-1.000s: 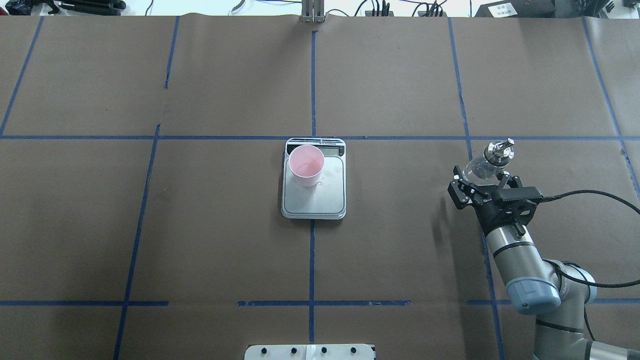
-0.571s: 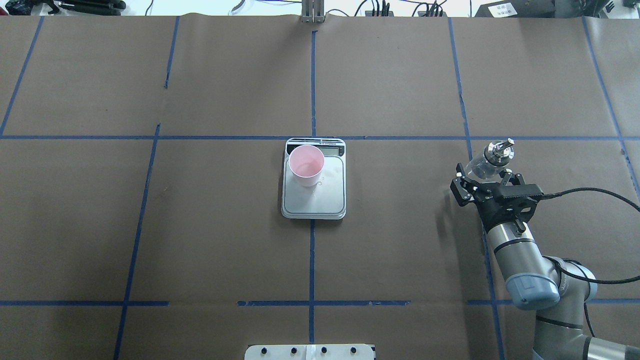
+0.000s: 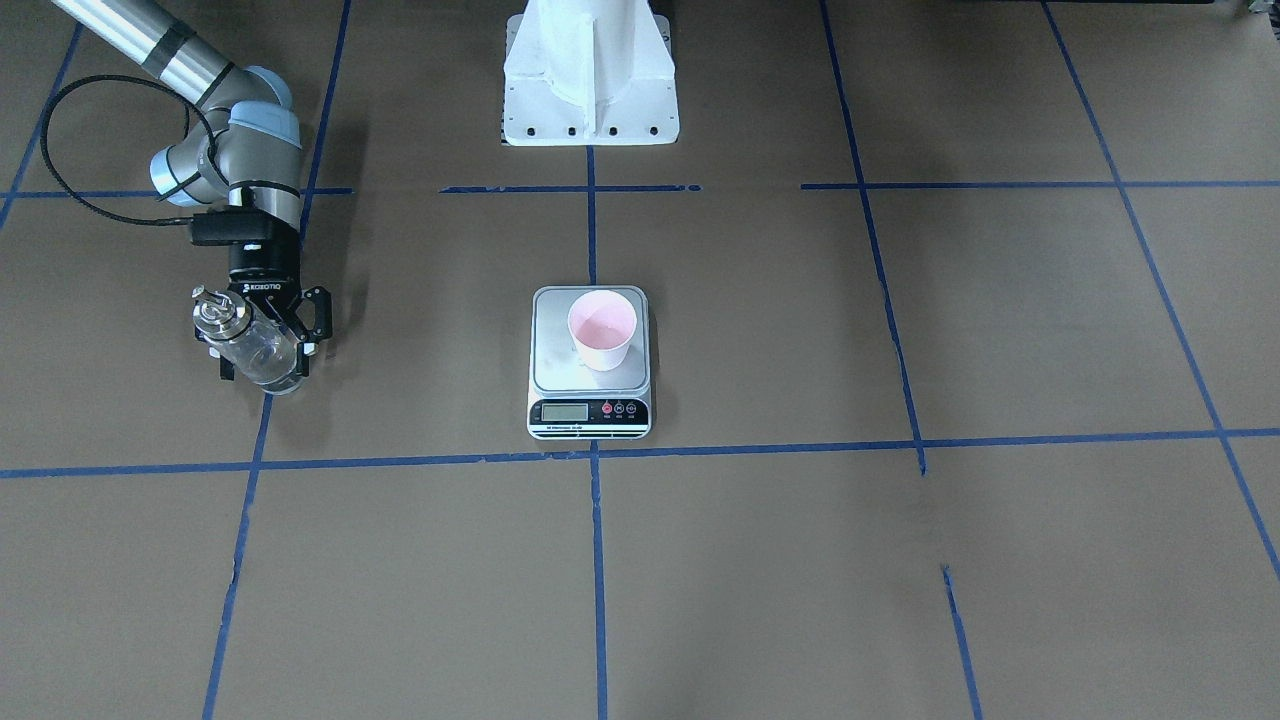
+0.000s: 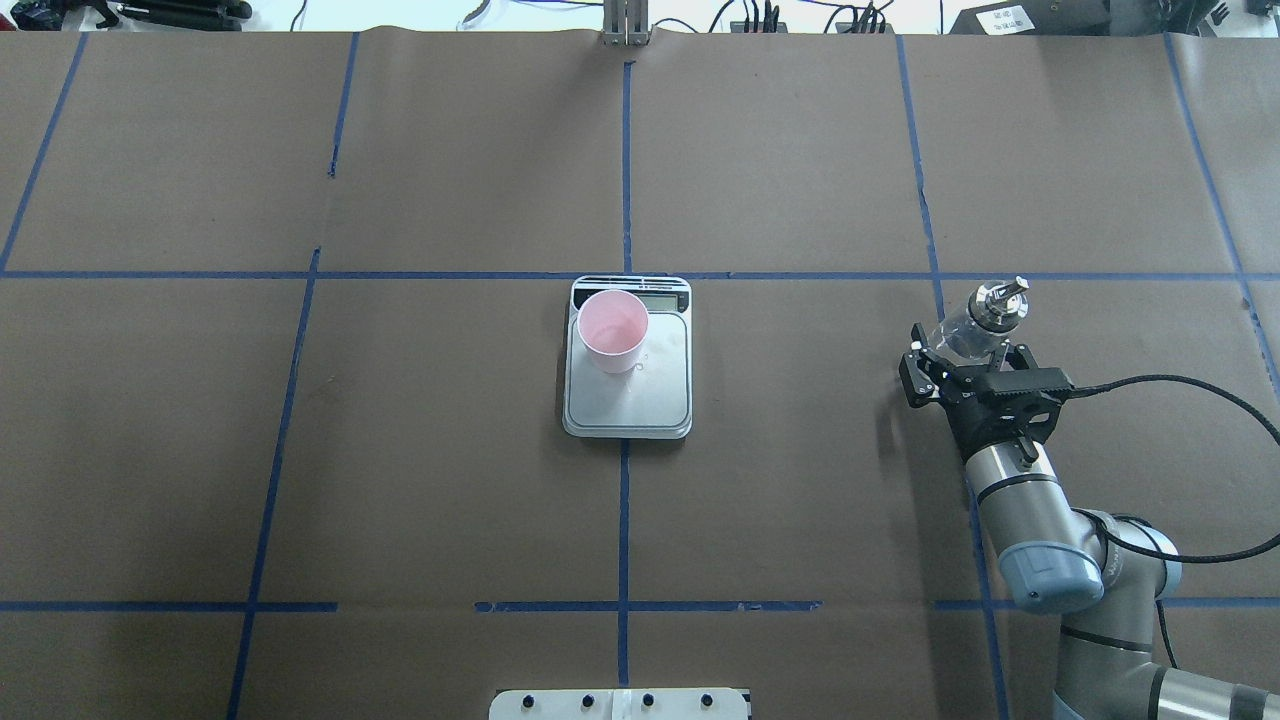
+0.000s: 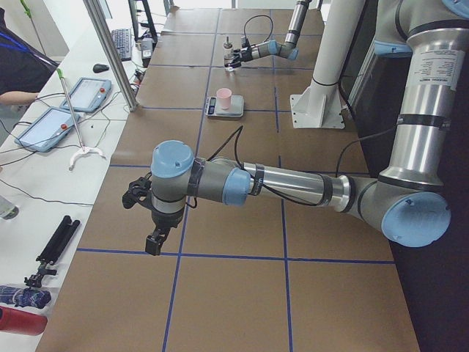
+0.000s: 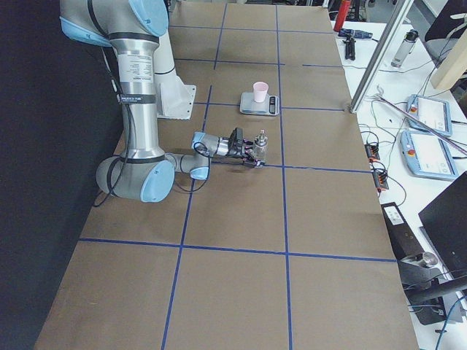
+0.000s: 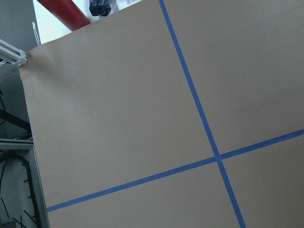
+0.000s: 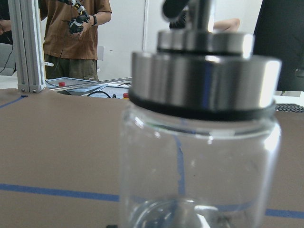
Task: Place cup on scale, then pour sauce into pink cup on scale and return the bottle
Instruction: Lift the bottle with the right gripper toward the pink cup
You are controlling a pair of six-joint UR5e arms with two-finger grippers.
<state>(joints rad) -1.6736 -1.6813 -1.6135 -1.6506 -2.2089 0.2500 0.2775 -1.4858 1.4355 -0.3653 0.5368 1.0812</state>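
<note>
The pale pink cup (image 4: pixel 612 330) stands upright on the back left part of the silver scale (image 4: pixel 640 400) at the table's middle; both also show in the front view, cup (image 3: pixel 602 328) and scale (image 3: pixel 555 360). My right gripper (image 4: pixel 968 345) is shut on the clear glass bottle (image 4: pixel 985 318) with its silver spout cap, standing upright on the table far right of the scale. The right wrist view shows the bottle (image 8: pixel 199 156) very close, with a little clear sauce (image 8: pixel 180 213) at its bottom. My left gripper (image 5: pixel 152 242) hangs over the table's left end; I cannot tell its state.
The white robot pedestal (image 3: pixel 590 70) stands in front of the scale. Blue tape lines grid the brown paper table cover. An aluminium post (image 4: pixel 625 25) stands at the far edge. Tablets and cables lie on the side bench (image 6: pixel 430 146). A person (image 8: pixel 76 33) stands beyond the table.
My right gripper and wrist have sunk slightly and shifted a little left, while the bottle stays on the same spot. The cup and scale have not moved.
</note>
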